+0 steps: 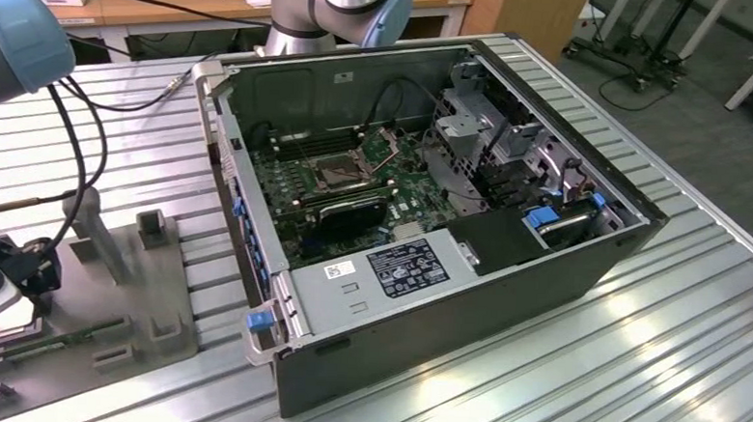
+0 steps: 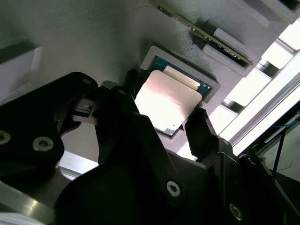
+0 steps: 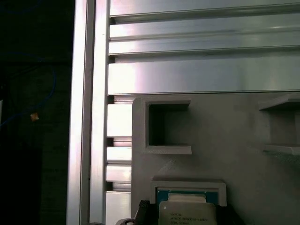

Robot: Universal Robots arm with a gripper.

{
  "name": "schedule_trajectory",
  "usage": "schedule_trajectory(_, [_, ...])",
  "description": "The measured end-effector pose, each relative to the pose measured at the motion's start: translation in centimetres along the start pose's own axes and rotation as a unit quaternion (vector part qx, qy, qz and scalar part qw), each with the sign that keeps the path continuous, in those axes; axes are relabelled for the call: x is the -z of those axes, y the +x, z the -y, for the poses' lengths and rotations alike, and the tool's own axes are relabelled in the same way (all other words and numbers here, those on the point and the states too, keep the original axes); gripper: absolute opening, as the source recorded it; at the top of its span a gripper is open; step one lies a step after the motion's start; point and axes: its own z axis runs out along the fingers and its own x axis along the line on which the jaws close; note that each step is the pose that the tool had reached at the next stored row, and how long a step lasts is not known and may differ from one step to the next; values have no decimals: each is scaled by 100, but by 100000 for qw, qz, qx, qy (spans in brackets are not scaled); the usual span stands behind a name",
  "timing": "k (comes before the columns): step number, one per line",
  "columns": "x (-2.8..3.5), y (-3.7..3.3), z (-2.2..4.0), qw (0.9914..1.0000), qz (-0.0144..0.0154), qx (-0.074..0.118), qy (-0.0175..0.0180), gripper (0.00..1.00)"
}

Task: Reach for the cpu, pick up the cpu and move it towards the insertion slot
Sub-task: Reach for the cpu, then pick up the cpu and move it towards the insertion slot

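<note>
Cpu (image 2: pixel 168 96), a small thin square chip with a pale silvery-beige metal face, lies flat in a shallow square grey nest (image 2: pixel 212 86) on the grey plastic fixture plate (image 2: pixel 84 42). In the first wrist view the same cpu (image 3: pixel 187 213) shows its printed face inside the nest frame (image 3: pixel 187 183), close to the edge of the plate, where the ribbed aluminium table (image 3: pixel 197 70) begins.

The black gripper (image 2: pixel 165 105) hangs low over the nest. Its two fingers (image 2: pixel 200 126) stand apart, one at each side of the chip and a little wider than it; they are just beside its edges, and I cannot tell if either one touches it. The chip is not lifted and rests in the nest.

In the exterior view the gripper (image 1: pixel 4 312) is at the near corner on the exterior view's left, above the fixture plate (image 1: pixel 153 286) with its grey upright blocks (image 1: pixel 98 230). The insertion slot (image 1: pixel 341 174), a small square socket with a shiny metal frame and a dark centre, sits on the green circuit board (image 1: pixel 288 182) inside the open black computer case (image 1: pixel 477 274). This case stands in the middle of the table (image 1: pixel 653 361), to the right of the plate and well apart from the gripper and the chip
</note>
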Motion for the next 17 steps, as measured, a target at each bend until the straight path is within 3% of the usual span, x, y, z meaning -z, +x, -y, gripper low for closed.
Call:
schedule_trajectory(8, [13, -3, 2, 100000, -11, -82, 9, 67])
schedule_trajectory(9, [13, -4, 2, 100000, -9, -116, 9, 60])
schedule_trajectory(17, [13, -15, 2, 100000, -8, -256, 13, 60])
